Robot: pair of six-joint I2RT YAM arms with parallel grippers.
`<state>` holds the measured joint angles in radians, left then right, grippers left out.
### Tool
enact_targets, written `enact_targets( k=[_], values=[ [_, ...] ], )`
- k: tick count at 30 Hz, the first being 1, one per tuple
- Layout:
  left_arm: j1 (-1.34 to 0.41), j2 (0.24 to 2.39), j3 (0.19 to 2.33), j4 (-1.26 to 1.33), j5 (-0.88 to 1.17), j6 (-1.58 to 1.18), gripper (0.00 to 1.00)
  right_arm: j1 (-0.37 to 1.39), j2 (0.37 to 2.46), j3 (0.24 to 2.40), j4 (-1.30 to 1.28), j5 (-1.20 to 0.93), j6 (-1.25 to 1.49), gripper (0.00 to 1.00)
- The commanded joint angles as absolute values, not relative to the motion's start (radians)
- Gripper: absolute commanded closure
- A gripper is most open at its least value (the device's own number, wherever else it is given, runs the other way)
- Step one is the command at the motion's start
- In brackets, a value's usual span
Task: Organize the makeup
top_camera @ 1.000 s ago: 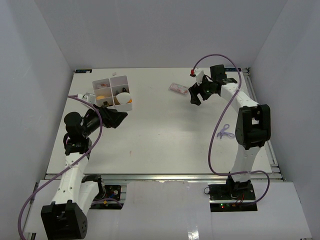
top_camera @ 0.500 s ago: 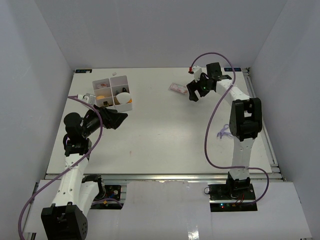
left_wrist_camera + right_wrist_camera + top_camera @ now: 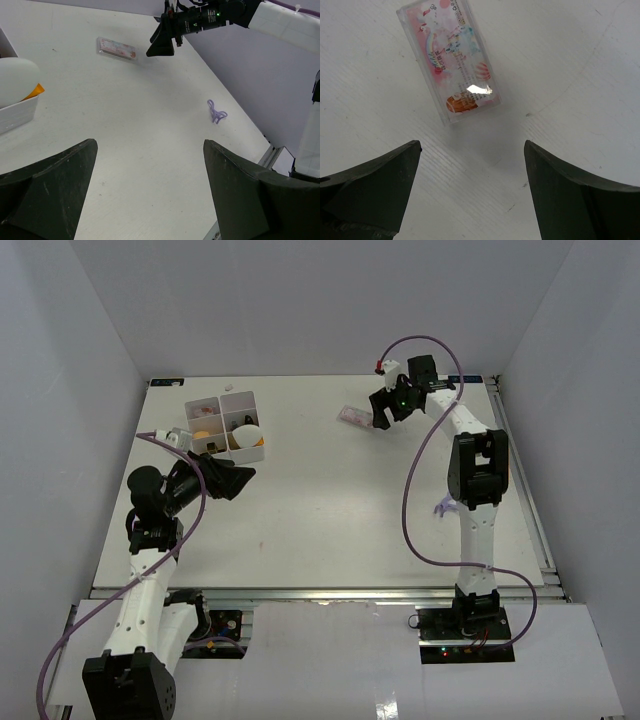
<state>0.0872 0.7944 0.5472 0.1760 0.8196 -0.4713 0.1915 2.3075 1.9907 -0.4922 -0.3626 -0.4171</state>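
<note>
Your right end effector [image 3: 471,147] hangs low over the far right part of the table [image 3: 330,510]. Its jaws are spread wide and there is nothing between them. In the right wrist view, the clear flat packet [image 3: 449,60], printed in pink with a cartoon design, lies flat on the table just beyond the two fingertips. It is turned on a diagonal, and neither finger touches it. From above, the packet sits just to the left of that end effector, near the table's far edge.

Your left end effector [image 3: 235,478] is also wide open and empty. It is held just in front of the near right corner of the white compartmented box [image 3: 253,457], which stands at the far left of the table. In the box's near right compartment, a pale egg-shaped sponge [image 3: 15,80] rises above the wall, and an orange item [image 3: 34,91] pokes out beside it. The other compartments hold small things, some of them orange or tan, but they are too small for you to identify from above.

A small purple loop [image 3: 216,111] lies on the table beside the right arm, well apart from the packet.
</note>
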Motion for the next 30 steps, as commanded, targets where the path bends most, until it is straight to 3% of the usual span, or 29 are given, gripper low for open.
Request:
enact_targets(
  k=[1,7,30],
  values=[
    [0.083,0.783,0.538,0.172,0.818,-0.448,0.02,0.21,2.383,2.107,-0.495,-0.363,-0.401,0.1],
    [0.083,0.781,0.54,0.163,0.802,-0.437,0.02,0.224,2.447,2.213,-0.488,-0.354,-0.416,0.1],
    [0.083,0.795,0.54,0.158,0.792,-0.431,0.02,0.248,2.543,2.264,-0.475,-0.397,-0.453,0.1]
  ],
)
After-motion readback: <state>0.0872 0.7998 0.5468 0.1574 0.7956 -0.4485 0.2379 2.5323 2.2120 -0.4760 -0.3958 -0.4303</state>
